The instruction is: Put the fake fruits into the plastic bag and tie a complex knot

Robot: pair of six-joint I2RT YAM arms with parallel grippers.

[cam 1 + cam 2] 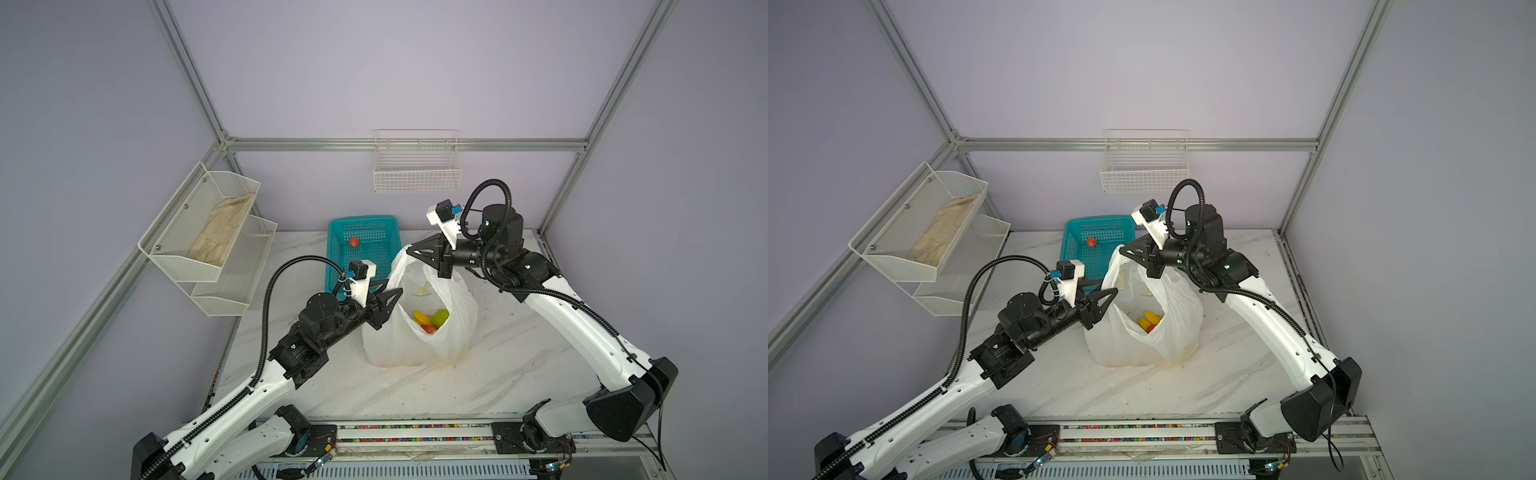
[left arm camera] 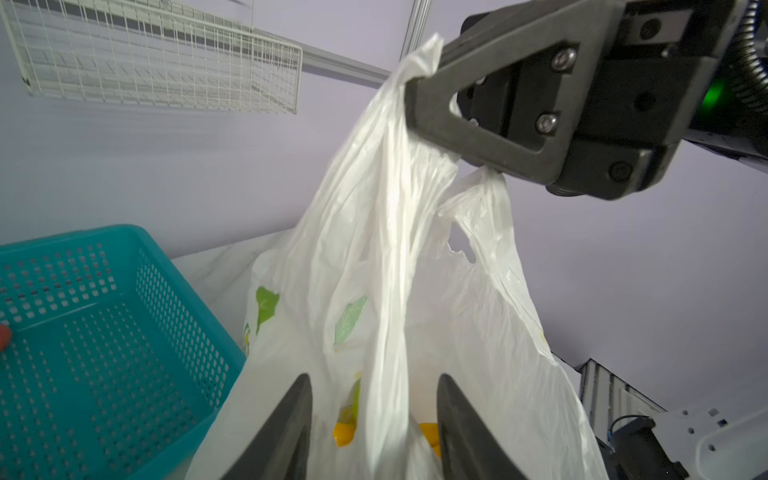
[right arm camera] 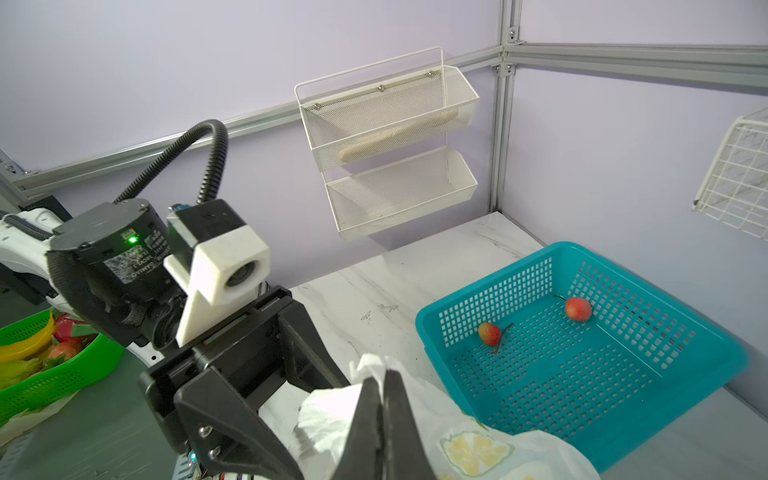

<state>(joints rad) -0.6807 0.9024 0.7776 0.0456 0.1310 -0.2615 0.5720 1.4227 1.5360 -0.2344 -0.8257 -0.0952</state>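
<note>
The plastic bag stands on the marble table with its mouth open, holding a yellow banana, a green pear and a red fruit. My right gripper is shut on the bunched top of one handle and holds it up at the bag's far side. My left gripper is open at the bag's left edge, and a stretched handle strip runs between its fingers without being pinched. Two red fake fruits lie in the teal basket. No knot is in view.
The teal basket sits behind the bag against the back wall. A white two-tier mesh shelf with a beige cloth hangs on the left wall, and a wire basket on the back wall. A green basket of other fruits lies beyond the left arm.
</note>
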